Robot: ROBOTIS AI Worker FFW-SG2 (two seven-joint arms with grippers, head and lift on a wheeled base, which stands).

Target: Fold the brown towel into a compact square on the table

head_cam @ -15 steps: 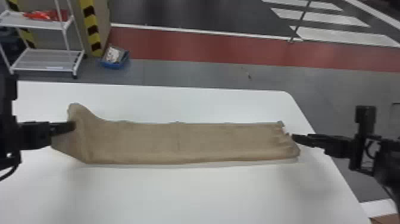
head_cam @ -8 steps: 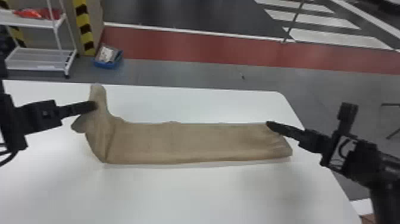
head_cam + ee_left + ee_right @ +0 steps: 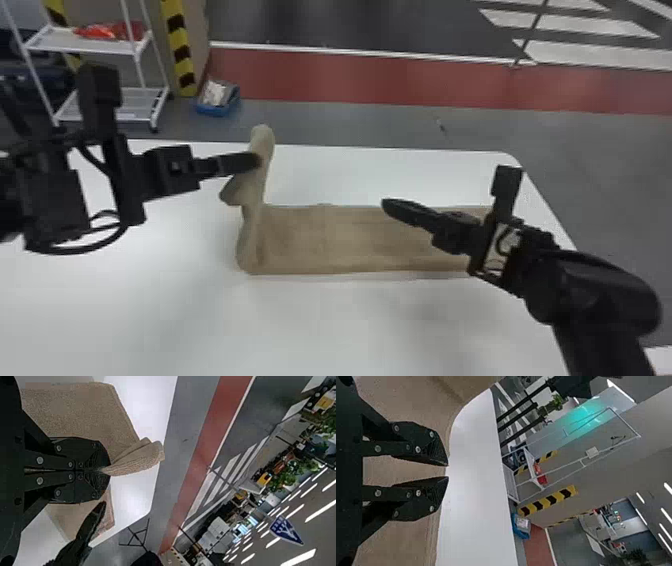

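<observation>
Raising the brown towel (image 3: pixel 320 240), pinching its end in the left claw (image 3: pixel 257 161); bringing the right claw (image 3: pixel 448 471), parted and empty, inward with cloth beneath, likely starting a fold.

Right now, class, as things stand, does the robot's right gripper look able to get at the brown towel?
Probably yes: the right gripper is open over the flat stretch of the towel, nothing seen between; left gripper holds the raised end.
</observation>
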